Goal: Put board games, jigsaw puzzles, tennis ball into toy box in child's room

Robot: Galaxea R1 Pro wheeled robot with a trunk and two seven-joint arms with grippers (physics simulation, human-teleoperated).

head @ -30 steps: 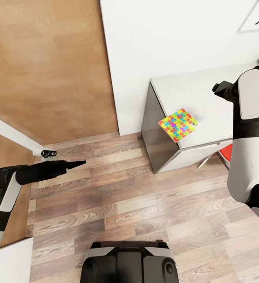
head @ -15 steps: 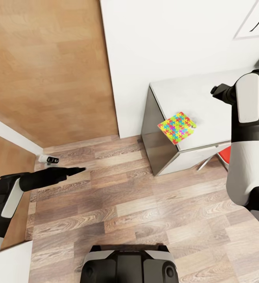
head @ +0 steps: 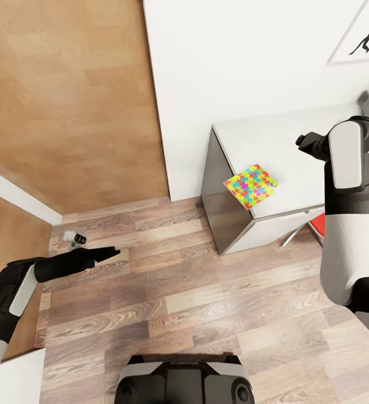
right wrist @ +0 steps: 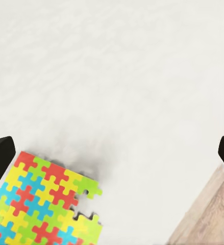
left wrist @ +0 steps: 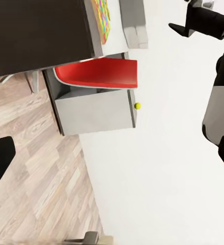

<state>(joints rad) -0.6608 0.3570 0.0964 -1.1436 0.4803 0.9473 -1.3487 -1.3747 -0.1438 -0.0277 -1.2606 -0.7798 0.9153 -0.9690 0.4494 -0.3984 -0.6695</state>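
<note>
Above the table (head: 274, 140), right gripper (head: 302, 140) spread wide near jigsaw puzzle (head: 250, 186).

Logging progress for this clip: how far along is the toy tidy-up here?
Done: nothing that can be seen; a puzzle lies at the corner of the table, and the ball sits loose. In hand: nothing; the right gripper hovers over the table near the puzzle, jaws open and empty. Left: at least the puzzle and ball must be put away; the other toys cannot be judged.

No legible text — anywhere.
</note>
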